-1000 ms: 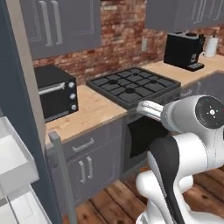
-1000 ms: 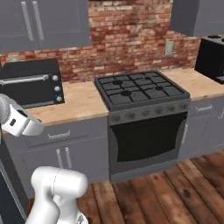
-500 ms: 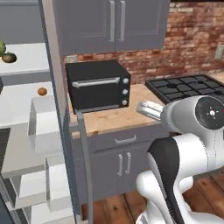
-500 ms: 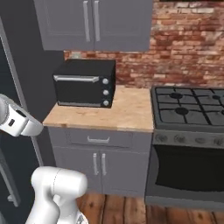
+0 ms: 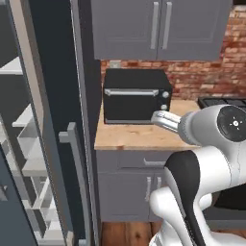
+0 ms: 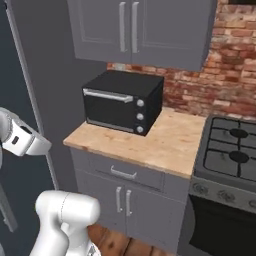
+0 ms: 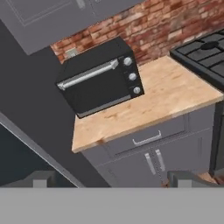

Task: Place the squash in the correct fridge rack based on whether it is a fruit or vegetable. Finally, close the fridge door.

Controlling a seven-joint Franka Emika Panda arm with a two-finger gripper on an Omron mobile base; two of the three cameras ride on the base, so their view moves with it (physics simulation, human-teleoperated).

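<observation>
The fridge door [image 5: 55, 96] stands open at the left of the left base view, a tall slate-grey slab with its vertical bar handle [image 5: 72, 182] towards me. White trays [image 5: 29, 144] show to the left of it. The squash is out of view. In the hand view my gripper [image 7: 113, 180] is open, its two dark fingertips [image 7: 41, 178] far apart with nothing between them. It points at a wooden counter [image 7: 166, 98] and a black toaster oven [image 7: 98, 76], with a dark fridge panel [image 7: 26, 109] on the left.
The black toaster oven [image 5: 137, 96] sits on the wooden counter [image 6: 165, 142] beside the fridge, under grey wall cabinets [image 6: 135, 27]. A drawer and cupboard doors [image 6: 122, 192] lie below. A black gas stove [image 6: 232, 155] stands to the right, against a brick wall [image 6: 220, 85].
The whole picture has slid right, so the camera has swung left: stove and coffee machine left the middle, toaster oven and fridge door came in. The fridge shelves seen half a second ago are mostly cut off.
</observation>
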